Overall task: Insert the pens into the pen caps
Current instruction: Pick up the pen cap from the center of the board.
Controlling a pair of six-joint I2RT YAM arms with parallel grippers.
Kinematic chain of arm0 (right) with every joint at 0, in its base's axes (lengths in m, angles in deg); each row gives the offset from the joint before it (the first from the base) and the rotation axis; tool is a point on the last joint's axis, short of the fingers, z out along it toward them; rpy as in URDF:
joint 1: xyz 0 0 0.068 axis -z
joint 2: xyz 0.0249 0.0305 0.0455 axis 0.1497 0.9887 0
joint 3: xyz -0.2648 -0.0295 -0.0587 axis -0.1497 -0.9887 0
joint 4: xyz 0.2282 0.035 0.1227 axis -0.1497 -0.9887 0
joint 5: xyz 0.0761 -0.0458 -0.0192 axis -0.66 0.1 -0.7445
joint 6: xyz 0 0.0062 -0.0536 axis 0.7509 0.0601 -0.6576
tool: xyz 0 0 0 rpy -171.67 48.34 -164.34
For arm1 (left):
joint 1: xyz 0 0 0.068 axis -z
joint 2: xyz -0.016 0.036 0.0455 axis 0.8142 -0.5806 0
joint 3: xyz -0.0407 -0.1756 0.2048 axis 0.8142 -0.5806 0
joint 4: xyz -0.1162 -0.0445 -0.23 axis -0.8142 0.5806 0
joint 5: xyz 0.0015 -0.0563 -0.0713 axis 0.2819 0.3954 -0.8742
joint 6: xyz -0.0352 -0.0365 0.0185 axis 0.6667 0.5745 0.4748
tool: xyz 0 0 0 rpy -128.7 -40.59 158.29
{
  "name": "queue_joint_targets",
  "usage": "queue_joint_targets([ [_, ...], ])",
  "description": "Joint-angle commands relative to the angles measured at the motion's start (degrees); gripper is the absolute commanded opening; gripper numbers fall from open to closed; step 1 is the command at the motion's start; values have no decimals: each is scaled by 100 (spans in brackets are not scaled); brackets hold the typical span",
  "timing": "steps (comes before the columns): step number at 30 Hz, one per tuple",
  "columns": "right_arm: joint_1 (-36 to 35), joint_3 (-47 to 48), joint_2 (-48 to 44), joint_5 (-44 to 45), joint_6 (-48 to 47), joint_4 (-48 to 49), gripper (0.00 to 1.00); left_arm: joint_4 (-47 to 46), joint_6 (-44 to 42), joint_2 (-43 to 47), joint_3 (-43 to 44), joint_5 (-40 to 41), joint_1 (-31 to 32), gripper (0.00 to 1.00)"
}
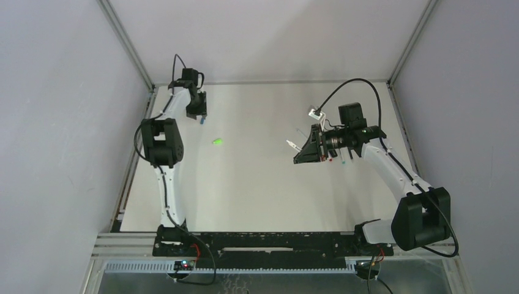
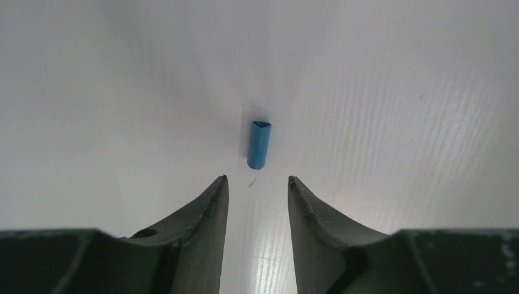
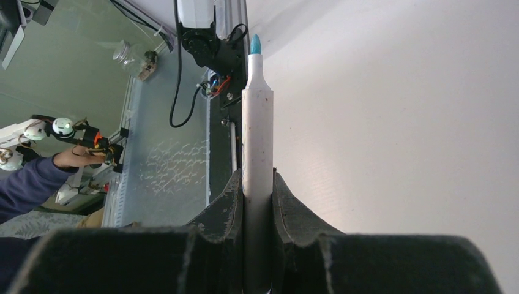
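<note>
Poises the left claw (image 2: 257,180) low near the bench's (image 1: 263,196) far left corner, jaws parted, gripping nothing. Finds the blue cap (image 2: 259,144) lying flat just beyond the fingertips, untouched, only bare bench between. Clamps the right claw (image 3: 257,177) on a white pen (image 3: 257,135), teal tip bare, above the bench's right side. Shows a bright green cap (image 1: 217,141) lying on the bench between both arms, nearer the left edge.

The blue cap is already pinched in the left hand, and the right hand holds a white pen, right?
No: the left wrist view shows the blue cap lying loose on the table beyond the left hand. The right hand does hold a white pen.
</note>
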Motion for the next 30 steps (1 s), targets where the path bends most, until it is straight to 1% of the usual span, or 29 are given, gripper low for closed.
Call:
queue_joint_targets([
  [1, 24, 228, 31, -116, -154, -38, 0, 337, -211, -211, 624, -59, -59, 44],
  [10, 124, 227, 16, -201, -141, -42, 0, 477, -114, -679, 1055, -225, -85, 37],
  [22, 135, 254, 14, -280, -100, -31, 0, 737, 8, -980, 1364, -209, -112, 32],
  [25, 134, 248, -11, -293, -104, -33, 0, 800, 17, -1018, 1363, -270, -120, 25],
  [29, 142, 263, -29, -301, -102, -33, 0, 878, 17, -1049, 1341, -336, -114, 22],
  [30, 142, 261, -35, -300, -100, -29, 0, 885, 9, -1049, 1325, -339, -118, 19],
])
